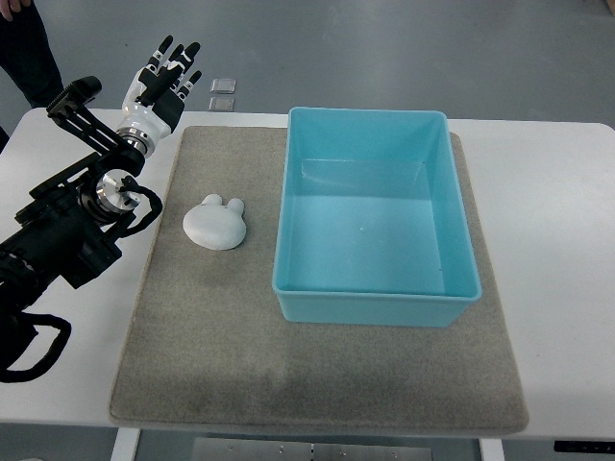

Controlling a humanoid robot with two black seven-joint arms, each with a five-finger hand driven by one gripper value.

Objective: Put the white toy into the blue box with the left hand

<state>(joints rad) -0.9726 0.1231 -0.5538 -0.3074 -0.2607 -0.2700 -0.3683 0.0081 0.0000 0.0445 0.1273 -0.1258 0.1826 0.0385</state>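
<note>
Your left hand point(163, 79), fingers spread and empty, is upper left; white bunny toy point(215, 222) lies below-right of it, left of blue box point(376, 307).

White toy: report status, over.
Left hand open, fingers spread, raised off the mat. Small white bunny-shaped toy lies ungrasped on grey felt mat, beside empty blue plastic box. Path clear.

Glossy plastic blue box point(375, 216) — matt, felt-like grey mat point(211, 327).
</note>
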